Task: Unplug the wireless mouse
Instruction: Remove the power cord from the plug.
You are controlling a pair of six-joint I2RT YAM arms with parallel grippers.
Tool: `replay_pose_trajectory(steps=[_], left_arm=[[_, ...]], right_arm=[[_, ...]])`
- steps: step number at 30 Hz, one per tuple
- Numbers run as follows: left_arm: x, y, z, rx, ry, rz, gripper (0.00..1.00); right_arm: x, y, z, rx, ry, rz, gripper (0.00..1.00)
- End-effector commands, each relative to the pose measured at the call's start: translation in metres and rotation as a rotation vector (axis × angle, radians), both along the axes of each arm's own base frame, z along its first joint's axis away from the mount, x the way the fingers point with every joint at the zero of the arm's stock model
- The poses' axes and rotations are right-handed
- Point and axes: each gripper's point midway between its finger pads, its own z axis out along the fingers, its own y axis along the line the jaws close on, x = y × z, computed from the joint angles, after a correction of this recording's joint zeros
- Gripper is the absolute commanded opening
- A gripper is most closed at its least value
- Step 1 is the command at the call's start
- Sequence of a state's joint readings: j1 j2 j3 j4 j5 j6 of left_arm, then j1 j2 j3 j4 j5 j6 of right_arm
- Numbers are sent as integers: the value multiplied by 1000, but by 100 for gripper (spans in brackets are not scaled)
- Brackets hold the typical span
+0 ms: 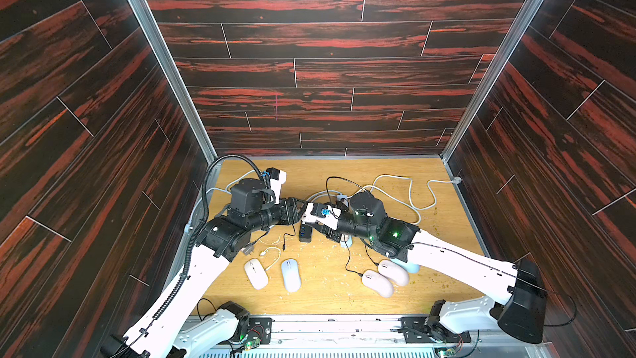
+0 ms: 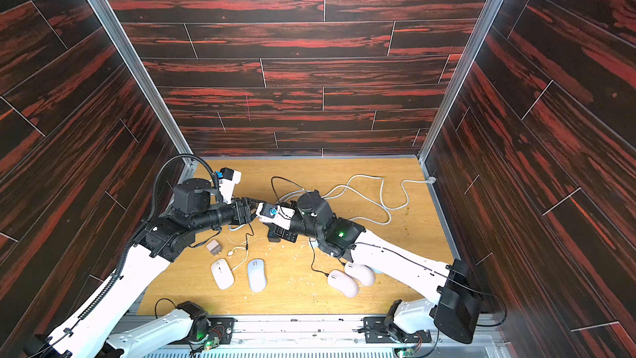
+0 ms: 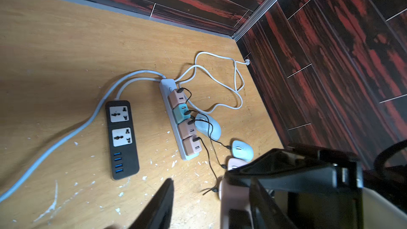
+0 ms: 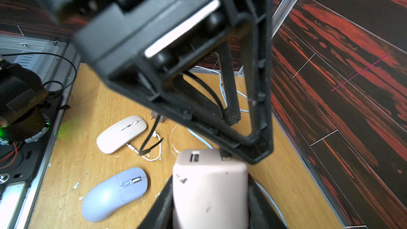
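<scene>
Pink adapter [image 4: 209,172] clamped in right gripper [image 4: 210,197] | left gripper [image 3: 198,179] jaws apart, beside it

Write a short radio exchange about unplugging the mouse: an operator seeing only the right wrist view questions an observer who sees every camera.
Operator: My right tool grips a pink charger. Is a power strip nearby?
Observer: Yes. A white power strip lies on the table, with four chargers plugged in.
Operator: Are those wired to anything?
Observer: Yes, black cables run from them toward mice beside the strip.
</scene>
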State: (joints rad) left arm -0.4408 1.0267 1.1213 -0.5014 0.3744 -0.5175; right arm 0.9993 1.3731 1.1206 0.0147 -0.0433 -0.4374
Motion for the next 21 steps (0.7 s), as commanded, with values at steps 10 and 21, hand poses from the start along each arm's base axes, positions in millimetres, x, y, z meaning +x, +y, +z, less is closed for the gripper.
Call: replay_pose_trajectory(steps=[10, 21], left_arm=[[-5, -3, -5, 1, 14, -26, 31], [-5, -6, -7, -7, 21, -40, 13]], right_arm=[[-1, -2, 9, 40, -8, -20, 14], [2, -1, 11, 51, -5, -34, 12]])
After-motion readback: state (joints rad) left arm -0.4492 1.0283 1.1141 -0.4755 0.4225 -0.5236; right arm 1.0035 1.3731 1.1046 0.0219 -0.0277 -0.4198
